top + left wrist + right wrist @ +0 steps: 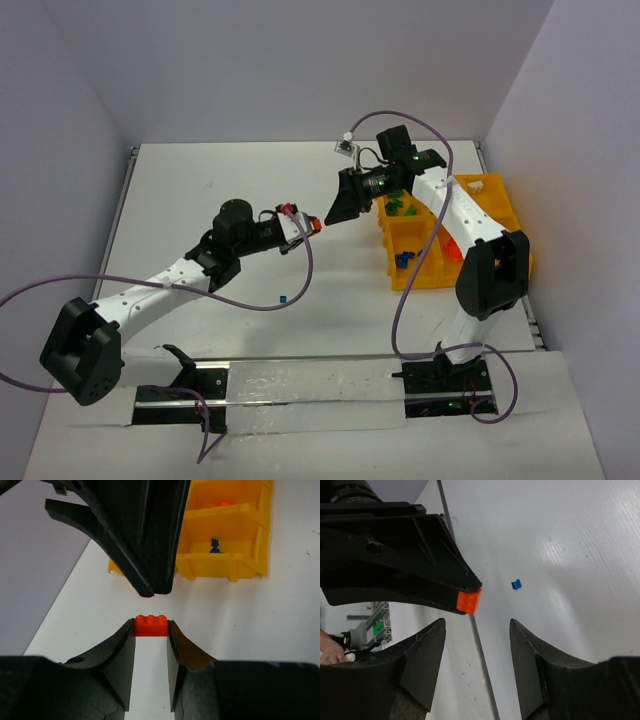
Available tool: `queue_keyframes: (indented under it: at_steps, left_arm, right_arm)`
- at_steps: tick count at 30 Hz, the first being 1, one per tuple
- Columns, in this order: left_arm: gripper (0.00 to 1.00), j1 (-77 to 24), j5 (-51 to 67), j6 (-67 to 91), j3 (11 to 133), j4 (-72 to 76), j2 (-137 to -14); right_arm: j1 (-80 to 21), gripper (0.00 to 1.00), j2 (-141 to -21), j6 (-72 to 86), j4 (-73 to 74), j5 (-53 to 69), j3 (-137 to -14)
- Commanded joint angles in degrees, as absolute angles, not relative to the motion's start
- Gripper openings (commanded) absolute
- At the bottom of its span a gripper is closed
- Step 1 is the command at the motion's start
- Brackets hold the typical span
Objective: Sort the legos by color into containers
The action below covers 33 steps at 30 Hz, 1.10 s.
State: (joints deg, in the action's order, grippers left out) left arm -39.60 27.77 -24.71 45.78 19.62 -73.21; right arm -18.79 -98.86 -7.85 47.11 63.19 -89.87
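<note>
My left gripper point(150, 630) pinches the light, rigid orange brick point(151, 623); my spread right gripper point(477, 629) should, I think, take its free end.

The top camera looks down from behind on the whole table point(250, 200); the 2 wrist cameras face each other closely, sharing the orange brick point(151, 625).

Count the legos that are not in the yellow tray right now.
2: an orange brick pinched in the left tool, and a small blue piece lying loose on the table. Others may be hidden.
</note>
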Motion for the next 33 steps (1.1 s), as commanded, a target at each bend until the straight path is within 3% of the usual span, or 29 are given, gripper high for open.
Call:
queue_keyframes:
  at_steps: [1,18,30,33]
  left_arm:
    - [0.01,-40.4,28.3,-25.9,47.9,22.4,-72.5]
    - [0.0,-41.3,25.3,-23.4,48.9,23.4,-72.5]
    - [0.01,-41.3,23.8,-22.7,49.3,23.8,-73.0]
    - [0.02,-41.4,23.0,-22.7,49.6,23.6,-73.2]
  right_arm:
    - [-20.8,0.61,-99.0,-7.0,45.4,66.6,-94.4]
    - [-22.8,0.6,-101.1,-2.4,42.4,62.3,-94.8]
    - [-23.1,0.35,-101.2,-3.4,43.2,62.5,-95.0]
    - [-23.4,0.36,-101.2,-3.5,43.4,62.2,-95.1]
